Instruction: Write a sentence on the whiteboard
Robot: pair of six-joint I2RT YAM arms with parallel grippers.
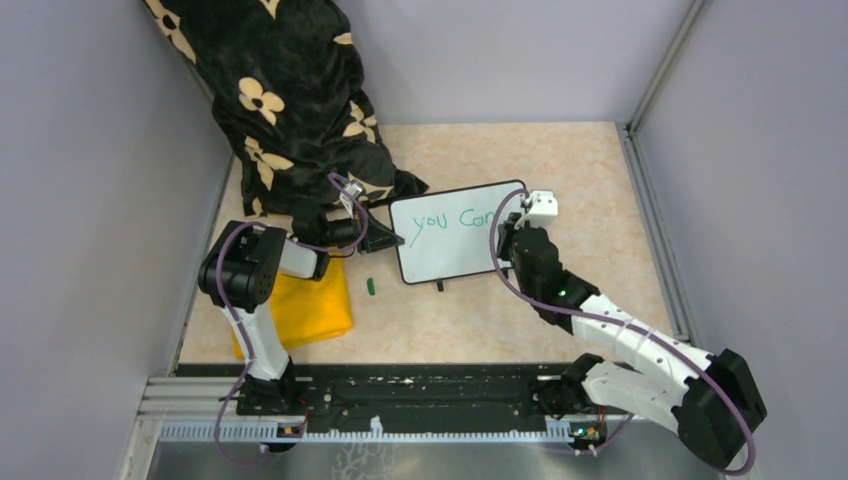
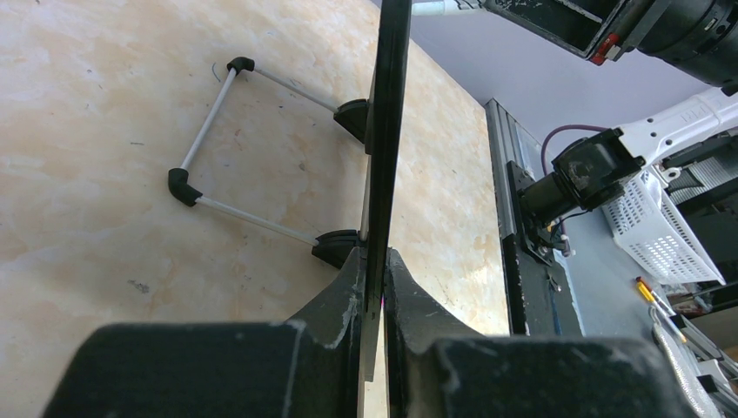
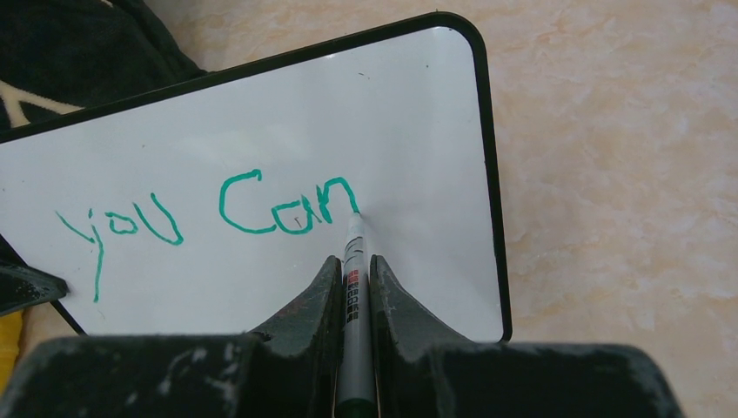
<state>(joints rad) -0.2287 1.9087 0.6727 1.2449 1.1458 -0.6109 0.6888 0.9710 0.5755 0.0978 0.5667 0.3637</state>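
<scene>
Nearest, the rail [image 1: 420, 395] carries both arm bases; beyond it the whiteboard [image 1: 455, 250] stands propped mid-table. Left wrist: the left gripper [image 2: 376, 279] is clamped on the board's edge. Right wrist: the right gripper [image 3: 352, 279] pinches a marker [image 3: 354, 244], its tip touching the board where the sentence [image 3: 209, 213] stops at "you Can". Writing is midway; next probably means lifting off and starting lower.

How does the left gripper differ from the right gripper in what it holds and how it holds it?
The left gripper is shut on the left edge of the whiteboard; the right gripper is shut on a marker. The left gripper clamps a thin, flat frame; the right gripper clamps a round barrel, whose tip touches the board's white face. Both are closed on something, and both meet the same whiteboard.
</scene>
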